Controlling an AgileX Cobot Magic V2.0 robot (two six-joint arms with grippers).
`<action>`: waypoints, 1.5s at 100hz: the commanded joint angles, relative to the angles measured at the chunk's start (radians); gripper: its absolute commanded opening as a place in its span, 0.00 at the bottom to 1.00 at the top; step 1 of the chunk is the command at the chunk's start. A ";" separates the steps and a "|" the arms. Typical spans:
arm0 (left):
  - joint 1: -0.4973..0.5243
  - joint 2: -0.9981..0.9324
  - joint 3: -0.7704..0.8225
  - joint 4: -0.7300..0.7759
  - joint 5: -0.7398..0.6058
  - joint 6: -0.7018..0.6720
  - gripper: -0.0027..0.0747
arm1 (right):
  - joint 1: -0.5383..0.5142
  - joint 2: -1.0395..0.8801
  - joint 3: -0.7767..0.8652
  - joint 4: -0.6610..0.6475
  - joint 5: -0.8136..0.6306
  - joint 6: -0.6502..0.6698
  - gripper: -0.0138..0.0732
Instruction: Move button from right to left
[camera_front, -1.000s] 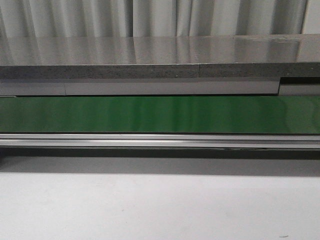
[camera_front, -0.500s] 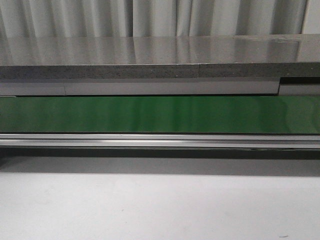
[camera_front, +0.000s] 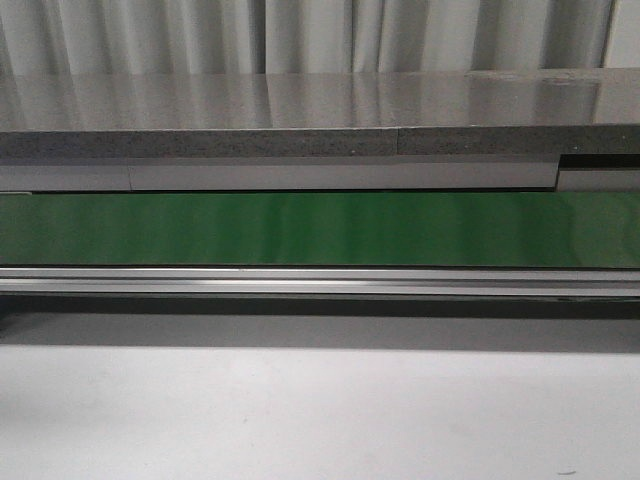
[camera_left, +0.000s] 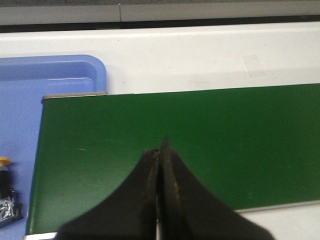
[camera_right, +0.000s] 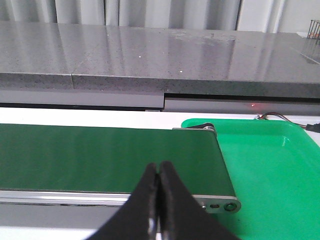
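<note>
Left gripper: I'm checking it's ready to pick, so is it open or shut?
Shut. In the left wrist view the black left gripper has its fingers pressed together with nothing between them, above the green conveyor belt.

Left hand (camera_left: 160, 150): both dark fingers pressed together tip to tip, no gap visible between them, nothing held. Fingers taper to a narrow point, seen from above by the wrist camera.

Right hand (camera_right: 158, 172): same pose, fingers closed flat against each other, empty, held roughly level, pointing forward.

Front view: neither arm nor hand appears in frame. Arm links and wrists are out of sight in all views, so their pose can't be judged.
</note>
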 joint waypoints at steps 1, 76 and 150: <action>-0.039 -0.068 0.022 -0.024 -0.097 0.001 0.01 | 0.001 0.013 -0.024 0.000 -0.085 -0.005 0.08; -0.061 -0.542 0.370 -0.022 -0.208 0.001 0.01 | 0.001 0.013 -0.024 0.000 -0.085 -0.005 0.08; -0.052 -0.904 0.599 -0.022 -0.317 0.001 0.01 | 0.001 0.013 -0.024 0.000 -0.085 -0.005 0.08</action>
